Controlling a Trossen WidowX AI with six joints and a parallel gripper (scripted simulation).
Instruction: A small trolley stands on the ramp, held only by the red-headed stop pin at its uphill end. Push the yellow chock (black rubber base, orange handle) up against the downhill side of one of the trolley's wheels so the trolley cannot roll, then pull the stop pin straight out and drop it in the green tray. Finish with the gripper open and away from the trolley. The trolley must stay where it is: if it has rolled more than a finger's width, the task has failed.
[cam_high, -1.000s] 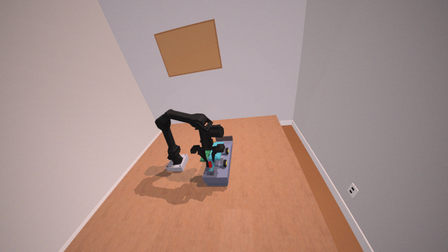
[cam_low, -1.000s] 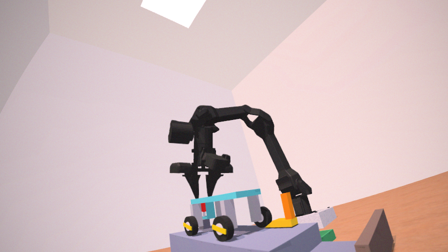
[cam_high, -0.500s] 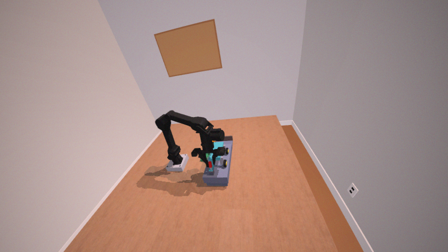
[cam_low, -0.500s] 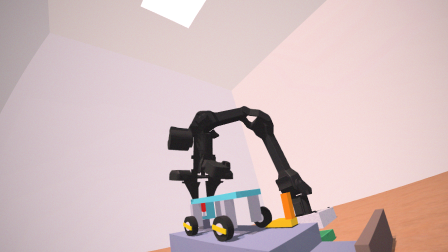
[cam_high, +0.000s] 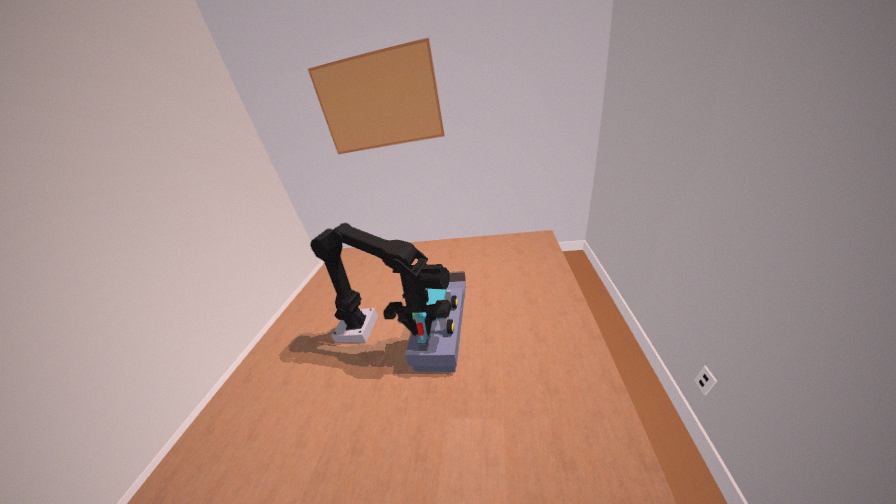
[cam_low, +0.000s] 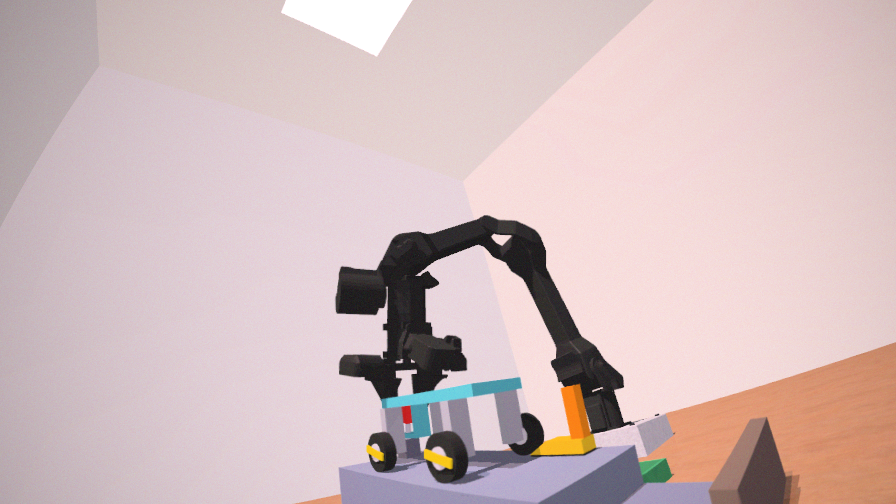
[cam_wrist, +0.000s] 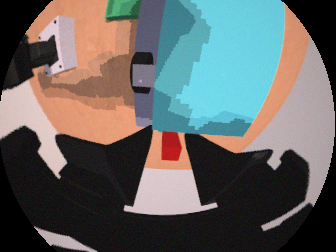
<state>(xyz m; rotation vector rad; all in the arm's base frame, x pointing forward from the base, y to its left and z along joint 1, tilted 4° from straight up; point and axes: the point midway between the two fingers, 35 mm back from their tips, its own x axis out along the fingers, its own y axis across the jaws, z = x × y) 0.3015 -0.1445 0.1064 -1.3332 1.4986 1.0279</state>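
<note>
Red-headed stop pin (cam_high: 420, 329) (cam_low: 407, 414) (cam_wrist: 171, 146) upright at trolley's (cam_high: 436, 295) (cam_low: 451, 394) (cam_wrist: 225, 65) uphill end, on ramp (cam_high: 432, 362) (cam_low: 438, 490) (cam_wrist: 144, 112). Gripper (cam_high: 421, 338) (cam_low: 407, 401) (cam_wrist: 170, 130) around pin head, fingers parted, partly open, not clamped. Yellow chock (cam_low: 567, 445), orange handle up, at a downhill wheel (cam_low: 528, 433). Green tray (cam_low: 656, 470) (cam_wrist: 122, 9) beside ramp.

Shows cyan on the trolley deck (cam_high: 436, 295) (cam_low: 438, 394) (cam_wrist: 230, 65), red on the pin head (cam_high: 419, 329) (cam_low: 406, 414) (cam_wrist: 171, 146), orange on the chock handle (cam_low: 575, 411), green on the tray (cam_low: 656, 470) (cam_wrist: 122, 9).
</note>
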